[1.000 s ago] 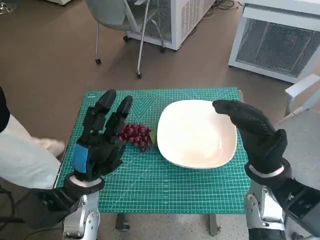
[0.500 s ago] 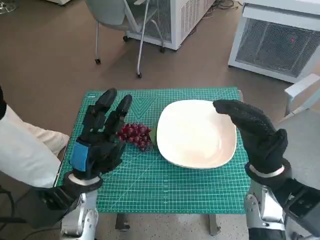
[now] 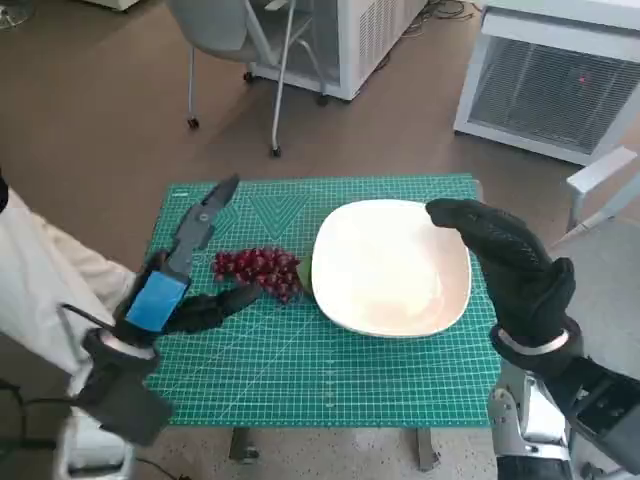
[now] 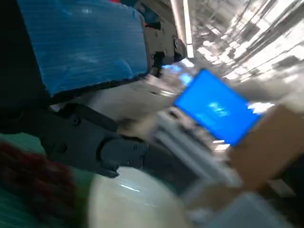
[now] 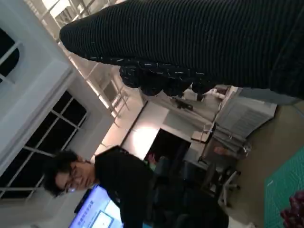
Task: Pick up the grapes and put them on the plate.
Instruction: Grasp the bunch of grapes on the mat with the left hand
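Your left robot hand [image 3: 168, 290] spread and released beside the grapes [image 3: 258, 270], thumb near them, right robot hand [image 3: 510, 265] released, grasping nothing, over the white plate [image 3: 385, 270]

Your robot's left hand [image 3: 170, 290] is black, jointed plastic with a blue tape patch across its back. Its right hand [image 3: 510, 270] wears a black knitted glove with a pale cuff band. Both forearms are pale, with metal fittings near the wrists.
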You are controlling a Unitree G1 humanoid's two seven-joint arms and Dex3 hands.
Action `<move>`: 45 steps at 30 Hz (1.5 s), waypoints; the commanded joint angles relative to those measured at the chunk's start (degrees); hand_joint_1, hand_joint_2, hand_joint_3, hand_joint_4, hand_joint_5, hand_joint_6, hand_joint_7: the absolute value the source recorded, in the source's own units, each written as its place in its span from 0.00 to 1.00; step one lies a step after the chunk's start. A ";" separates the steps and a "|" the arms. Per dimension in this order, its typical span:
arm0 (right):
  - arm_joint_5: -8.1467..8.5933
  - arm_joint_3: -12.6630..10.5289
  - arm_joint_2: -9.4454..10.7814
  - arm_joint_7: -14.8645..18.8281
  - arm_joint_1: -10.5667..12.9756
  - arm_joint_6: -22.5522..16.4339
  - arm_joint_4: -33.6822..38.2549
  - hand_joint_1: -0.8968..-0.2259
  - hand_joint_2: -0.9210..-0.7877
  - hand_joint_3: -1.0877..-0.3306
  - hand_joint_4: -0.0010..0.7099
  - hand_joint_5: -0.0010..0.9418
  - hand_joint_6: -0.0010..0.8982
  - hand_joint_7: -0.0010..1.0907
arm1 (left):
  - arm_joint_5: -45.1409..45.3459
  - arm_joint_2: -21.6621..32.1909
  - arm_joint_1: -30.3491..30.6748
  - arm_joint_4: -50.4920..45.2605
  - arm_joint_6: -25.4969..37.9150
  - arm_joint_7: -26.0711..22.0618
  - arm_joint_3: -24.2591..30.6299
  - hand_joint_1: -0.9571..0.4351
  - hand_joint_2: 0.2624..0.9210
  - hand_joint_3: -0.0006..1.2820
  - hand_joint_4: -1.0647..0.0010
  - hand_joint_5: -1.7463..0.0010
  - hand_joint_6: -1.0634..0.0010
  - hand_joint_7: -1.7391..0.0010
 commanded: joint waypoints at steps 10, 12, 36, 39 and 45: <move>-0.75 -0.22 0.21 -1.10 -0.06 0.82 0.58 0.32 0.00 0.58 0.39 0.00 0.28 0.08 | 11.28 5.79 -6.00 -0.42 9.94 -2.85 -7.27 0.27 0.74 0.00 0.92 1.00 0.85 0.95; -0.72 -0.23 0.22 -1.07 -0.13 0.81 0.62 0.32 0.00 0.58 0.39 0.00 0.28 0.08 | 11.79 5.89 -6.62 0.63 10.74 -3.04 -8.13 0.28 0.73 0.00 0.92 1.00 0.83 0.96; 0.30 -0.52 0.30 0.07 -0.64 0.22 1.99 0.35 0.00 0.58 0.39 0.00 0.29 0.07 | 14.19 5.41 -15.90 16.91 16.96 -7.79 -18.98 0.33 0.72 0.00 0.94 1.00 0.80 0.99; 0.41 -0.64 0.23 0.23 -0.68 0.18 2.17 0.35 0.00 0.58 0.40 0.00 0.29 0.07 | 14.38 5.00 -17.27 19.04 18.52 -8.79 -20.17 0.33 0.72 0.00 0.94 1.00 0.80 1.00; 0.63 -0.96 0.01 0.66 -0.64 0.15 2.38 0.35 0.00 0.58 0.40 0.00 0.29 0.07 | 14.94 4.20 -20.06 24.42 20.61 -9.15 -22.46 0.35 0.73 0.00 0.96 1.00 0.81 1.00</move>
